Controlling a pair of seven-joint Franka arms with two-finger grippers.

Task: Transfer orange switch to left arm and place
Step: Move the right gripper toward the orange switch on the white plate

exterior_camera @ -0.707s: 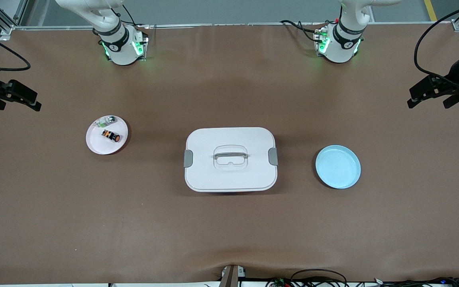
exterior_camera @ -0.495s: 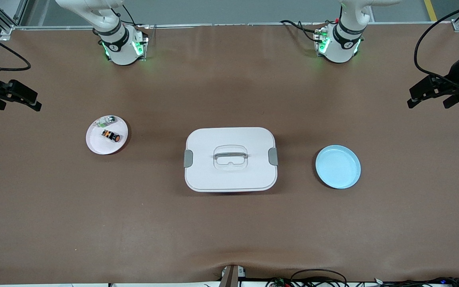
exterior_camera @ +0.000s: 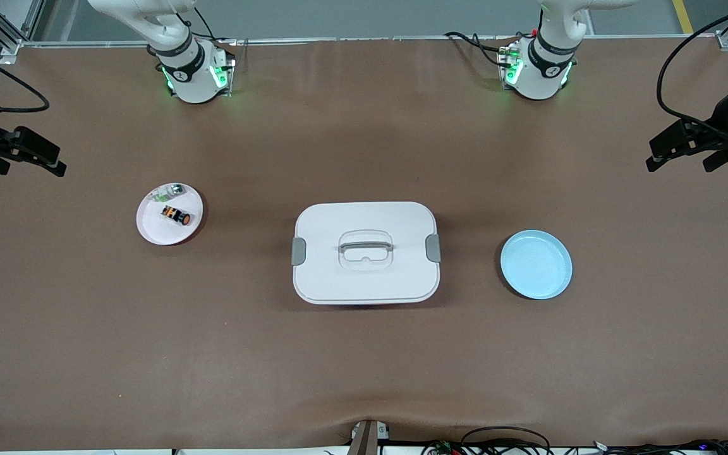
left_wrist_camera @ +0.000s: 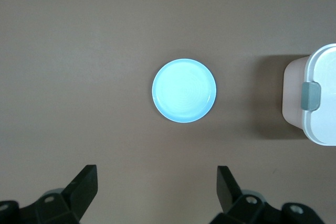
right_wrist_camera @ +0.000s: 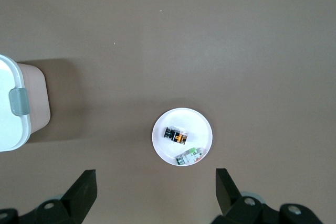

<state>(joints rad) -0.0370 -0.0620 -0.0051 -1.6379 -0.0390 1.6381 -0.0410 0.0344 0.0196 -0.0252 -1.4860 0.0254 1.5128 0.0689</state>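
Observation:
The orange switch (exterior_camera: 175, 215) (right_wrist_camera: 176, 135) lies on its side on a pink plate (exterior_camera: 149, 230) (right_wrist_camera: 198, 128) toward the right arm's end of the table. The white box (exterior_camera: 364, 278) (left_wrist_camera: 323, 124) (right_wrist_camera: 8, 129) stands at the table's middle, lid on. High over the bare table beside the pink plate, my right gripper (right_wrist_camera: 155, 173) (exterior_camera: 32, 168) hangs open and empty. My left gripper (left_wrist_camera: 156, 170) (exterior_camera: 679, 168) is open and empty too, high over the table at the left arm's end.
A small green-and-silver component (exterior_camera: 171, 189) (right_wrist_camera: 190, 156) shares the pink plate with the switch. An empty blue plate (exterior_camera: 536, 264) (left_wrist_camera: 184, 90) sits between the box and the left arm's end. Both arm bases (exterior_camera: 194, 76) stand along the table's edge farthest from the front camera.

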